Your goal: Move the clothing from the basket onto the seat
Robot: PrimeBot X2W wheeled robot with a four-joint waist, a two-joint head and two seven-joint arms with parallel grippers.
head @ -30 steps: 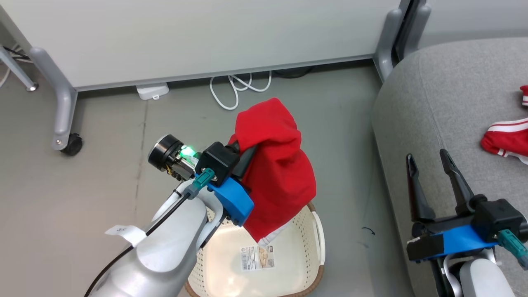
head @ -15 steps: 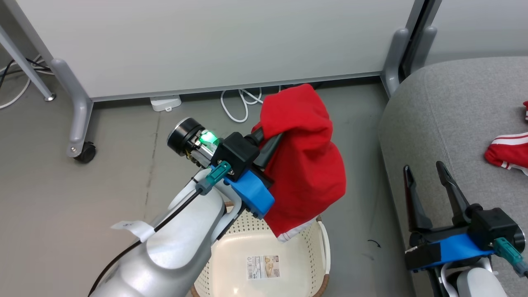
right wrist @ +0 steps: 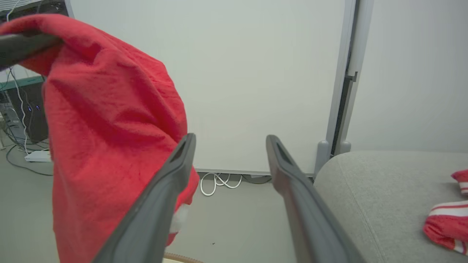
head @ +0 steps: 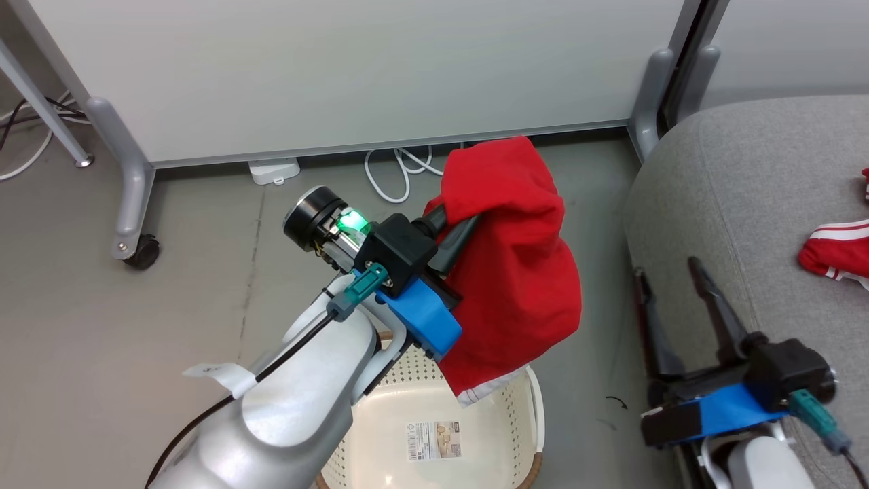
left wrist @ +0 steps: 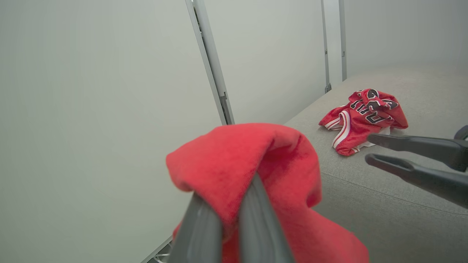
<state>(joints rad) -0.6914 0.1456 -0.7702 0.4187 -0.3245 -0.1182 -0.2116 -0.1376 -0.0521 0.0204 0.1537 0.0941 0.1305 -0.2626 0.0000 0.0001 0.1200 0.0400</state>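
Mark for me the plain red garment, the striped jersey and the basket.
plain red garment (head: 516, 272), head view, middle of the hanging cloth.
striped jersey (left wrist: 362, 120), left wrist view, its crumpled lettered middle.
basket (head: 387, 441), head view, bare inner bottom.

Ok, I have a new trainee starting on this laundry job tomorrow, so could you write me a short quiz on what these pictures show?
1. Fill in the blank: the right hand is ____ and holds nothing.
2. True or false: the left hand is shut on the plain red garment.
3. Where does the striped jersey lie?
A. in the right hand
B. on the sofa
C. in the left hand

Key: 1 open; 2 true; 3 B.
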